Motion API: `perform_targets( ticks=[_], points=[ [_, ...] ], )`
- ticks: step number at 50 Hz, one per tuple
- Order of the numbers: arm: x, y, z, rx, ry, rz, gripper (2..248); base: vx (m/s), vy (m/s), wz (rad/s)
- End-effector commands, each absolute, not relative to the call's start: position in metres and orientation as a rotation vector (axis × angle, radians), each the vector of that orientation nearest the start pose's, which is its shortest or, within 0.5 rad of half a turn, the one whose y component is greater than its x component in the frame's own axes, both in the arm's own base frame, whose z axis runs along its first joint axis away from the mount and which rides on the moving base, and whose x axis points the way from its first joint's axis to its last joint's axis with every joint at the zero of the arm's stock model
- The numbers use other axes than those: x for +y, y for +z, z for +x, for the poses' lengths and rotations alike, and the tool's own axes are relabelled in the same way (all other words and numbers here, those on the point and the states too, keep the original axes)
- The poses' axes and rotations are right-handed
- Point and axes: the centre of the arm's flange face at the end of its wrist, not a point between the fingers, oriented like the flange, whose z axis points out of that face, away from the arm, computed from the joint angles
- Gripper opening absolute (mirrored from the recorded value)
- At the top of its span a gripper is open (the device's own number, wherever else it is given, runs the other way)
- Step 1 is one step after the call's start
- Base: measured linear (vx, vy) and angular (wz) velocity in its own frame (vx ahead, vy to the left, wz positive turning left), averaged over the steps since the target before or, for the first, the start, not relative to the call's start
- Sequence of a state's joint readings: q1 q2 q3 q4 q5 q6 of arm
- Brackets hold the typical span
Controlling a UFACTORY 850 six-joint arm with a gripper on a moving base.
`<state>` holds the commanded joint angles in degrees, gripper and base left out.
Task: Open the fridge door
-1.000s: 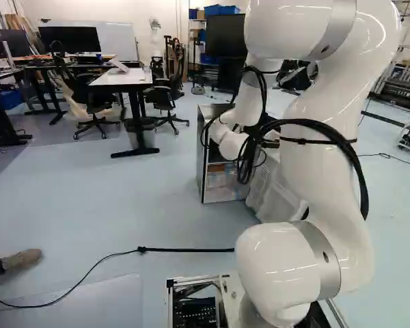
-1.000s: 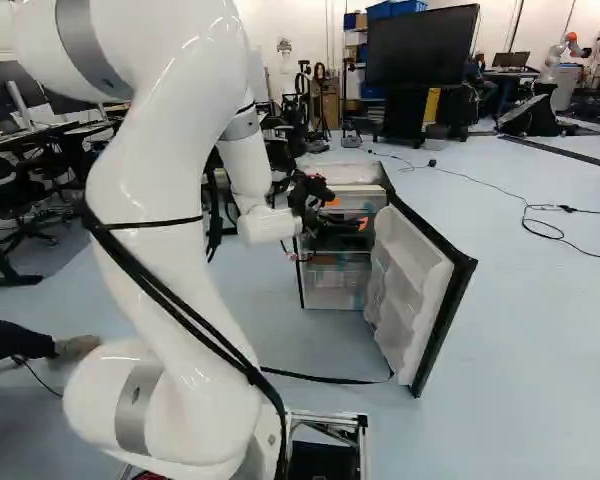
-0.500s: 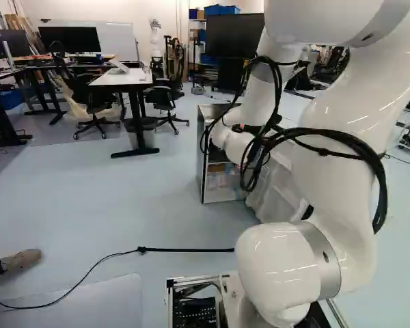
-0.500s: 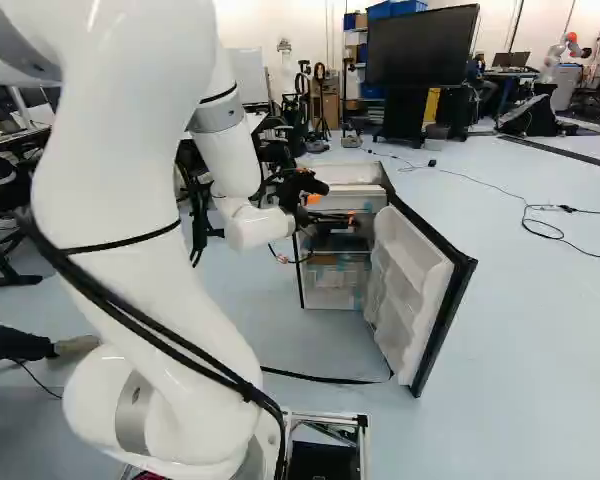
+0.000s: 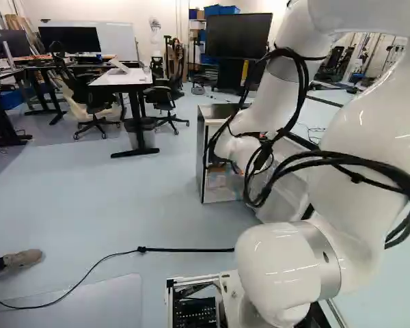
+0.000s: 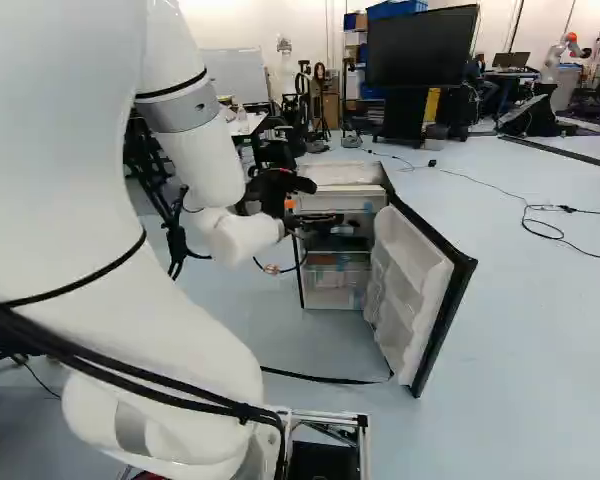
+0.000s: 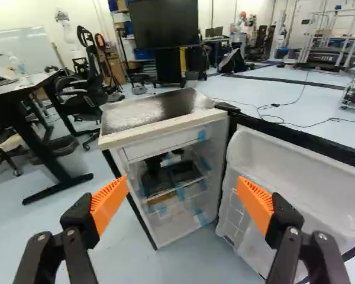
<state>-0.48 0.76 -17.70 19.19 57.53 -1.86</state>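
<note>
And the door [image 7: 284, 171] is wide open, swung out from the fridge [image 7: 136, 121] on the floor ahead of the jaws, which stand spread and empty! Job looks done, but watch the exit: a sideways sweep of the arm [image 6: 170, 285] could clip the door and knock it shut. Those slack cables [image 5: 302, 78] might snag its edge, too; pushing forward could shove the fridge. Hard to see: the door's outer face is hidden, its free edge cut off in the wrist view, the dark shelf contents unclear.
</note>
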Motion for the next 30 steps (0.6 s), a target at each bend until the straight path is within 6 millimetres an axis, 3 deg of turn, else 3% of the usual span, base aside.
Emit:
perform_targets(
  ticks=[30],
  points=[
    [-0.01,0.372,0.303,0.18,-1.889,-2.56,247,0.0,0.0,0.0]
  ],
)
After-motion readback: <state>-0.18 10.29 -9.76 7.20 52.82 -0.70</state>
